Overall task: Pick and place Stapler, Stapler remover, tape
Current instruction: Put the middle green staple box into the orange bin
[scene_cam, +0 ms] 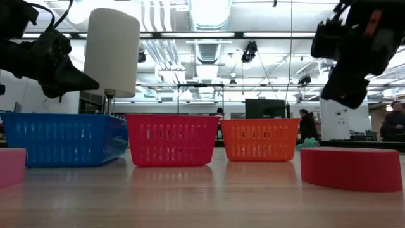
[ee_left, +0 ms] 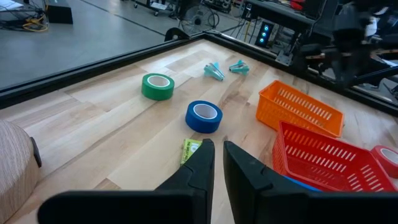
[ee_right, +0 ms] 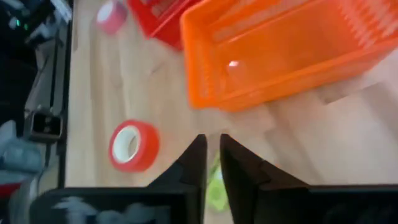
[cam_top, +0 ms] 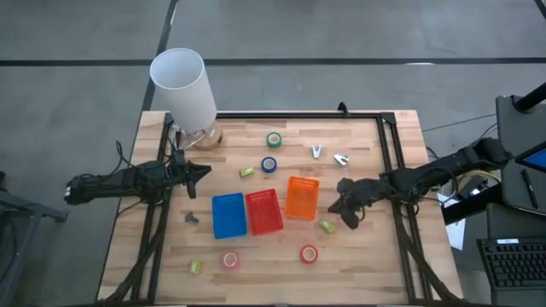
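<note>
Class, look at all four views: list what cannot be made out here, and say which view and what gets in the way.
- Orange basket contents: the right wrist view is blurred; the low view shows only its wall.
- Small dark thing left of the blue basket: too small in the high view.
- Lamp base: partly hidden under its shade in the high view.
- Pink tape: cut by the low view's edge.

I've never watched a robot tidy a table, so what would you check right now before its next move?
1. Right gripper near a target: ok, it hangs beside the orange basket, a yellow-green block under its fingers.
2. Right gripper holding anything: no.
3. Left gripper free: ok, nothing between its nearly shut fingers.
4. Baskets ready: ok, blue basket, red basket and orange stand side by side.
5. Tape in baskets: not ok, the green roll and blue roll lie on the table.
</note>
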{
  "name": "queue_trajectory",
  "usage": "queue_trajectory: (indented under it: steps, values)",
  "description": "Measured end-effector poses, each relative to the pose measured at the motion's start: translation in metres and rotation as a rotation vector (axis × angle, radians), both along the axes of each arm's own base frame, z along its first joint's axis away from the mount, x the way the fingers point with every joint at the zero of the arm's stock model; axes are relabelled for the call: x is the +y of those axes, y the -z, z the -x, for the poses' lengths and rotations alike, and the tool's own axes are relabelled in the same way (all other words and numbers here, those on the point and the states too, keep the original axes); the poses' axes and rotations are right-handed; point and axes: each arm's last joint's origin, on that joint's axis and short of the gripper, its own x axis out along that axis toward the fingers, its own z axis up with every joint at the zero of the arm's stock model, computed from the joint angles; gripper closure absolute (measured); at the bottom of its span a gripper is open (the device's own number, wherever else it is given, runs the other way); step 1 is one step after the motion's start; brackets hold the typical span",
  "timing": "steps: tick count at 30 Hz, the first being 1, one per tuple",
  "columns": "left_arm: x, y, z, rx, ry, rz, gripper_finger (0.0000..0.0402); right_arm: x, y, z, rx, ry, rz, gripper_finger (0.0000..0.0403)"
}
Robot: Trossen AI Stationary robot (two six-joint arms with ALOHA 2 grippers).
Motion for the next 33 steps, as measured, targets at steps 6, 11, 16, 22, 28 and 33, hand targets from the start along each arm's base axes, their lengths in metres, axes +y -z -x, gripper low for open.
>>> queue_trajectory:
  steps: [6,11,16,22,28,33]
  values:
    - [0.000,0.000,0.000,0.000,0.000,0.000,0.0364,0.025,-0.013,-0.015,0.033,-0.051,-0.024,0.0285]
    - [0.000,0.000,0.000,0.000,-0.001,0.000,0.0364,0.036,-0.007,-0.025,0.181,-0.037,0.011,0.0249]
    - [0.000,0.000,0.000,0.000,-0.001,0.000,0.0364,0.044,-0.002,-0.034,0.347,-0.021,0.051,0.0237]
    - [0.000,0.000,0.000,0.000,-0.001,0.000,0.0364,0.052,0.004,-0.049,0.469,-0.015,0.105,0.0236]
    - [0.000,0.000,0.000,0.001,0.000,0.000,0.0364,0.057,0.021,-0.063,0.553,-0.022,0.181,0.0236]
    - [0.000,0.000,0.000,0.001,-0.001,0.000,0.0364,0.059,0.026,-0.069,0.649,-0.010,0.250,0.0236]
